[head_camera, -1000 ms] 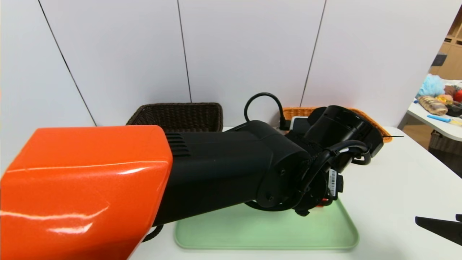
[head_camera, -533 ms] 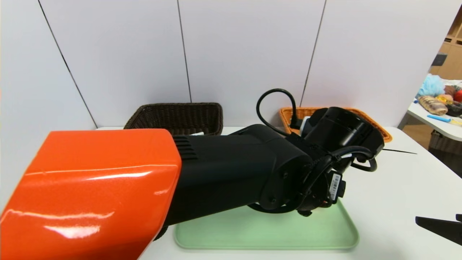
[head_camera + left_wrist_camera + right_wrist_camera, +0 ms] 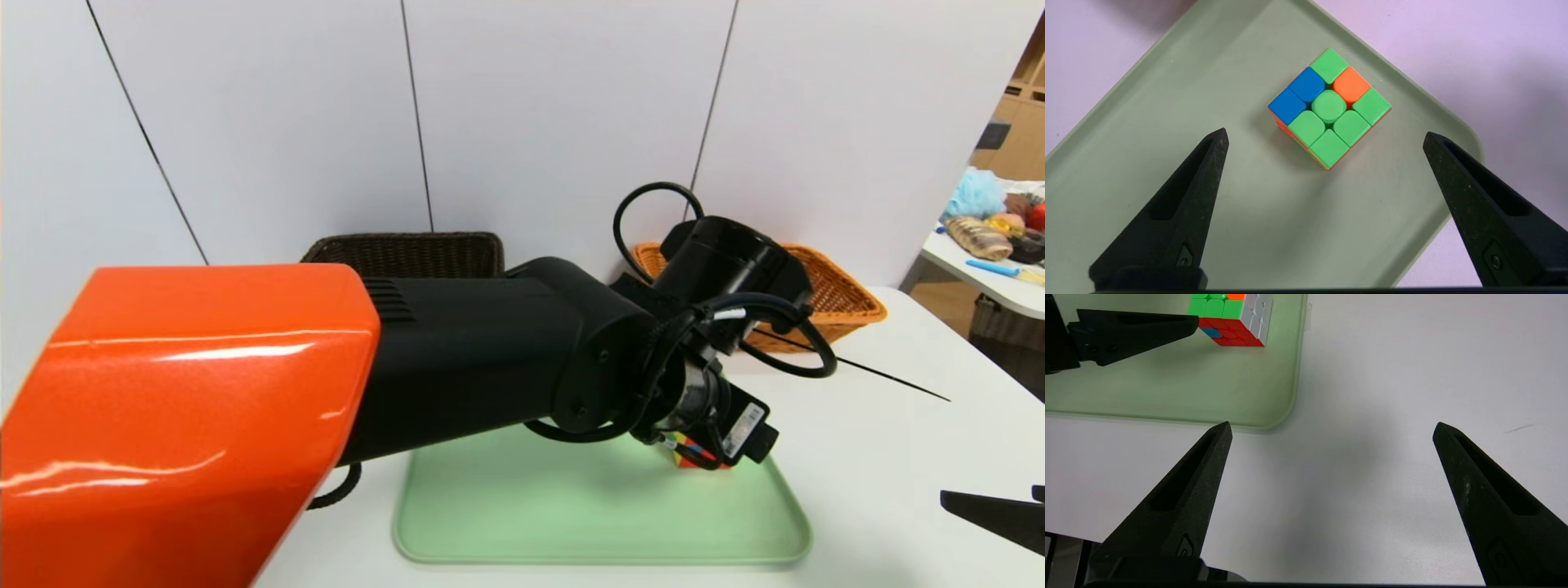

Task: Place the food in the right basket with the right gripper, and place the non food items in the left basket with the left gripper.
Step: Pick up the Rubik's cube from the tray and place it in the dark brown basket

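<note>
A puzzle cube [image 3: 1329,107] with a mostly green top face sits on the pale green tray [image 3: 1167,122], near one of its corners. My left gripper [image 3: 1325,136] hovers above it, open, with nothing between the fingers; the cube lies just beyond the fingertips. In the head view the left arm covers the back part of the tray [image 3: 571,514], and only a sliver of the cube [image 3: 694,454] shows under the wrist. My right gripper [image 3: 1331,428] is open and empty over bare table, beside the tray's near right corner [image 3: 1274,416]; the cube [image 3: 1233,318] shows far off there.
A dark brown basket [image 3: 408,253] stands at the back left and an orange basket [image 3: 841,290] at the back right. The white table [image 3: 898,425] extends right of the tray. A side table with assorted items [image 3: 992,224] is at the far right.
The left arm's wrist has turned, still in front of the orange basket. The cube now peeks out beneath it. The right gripper has stayed put.
</note>
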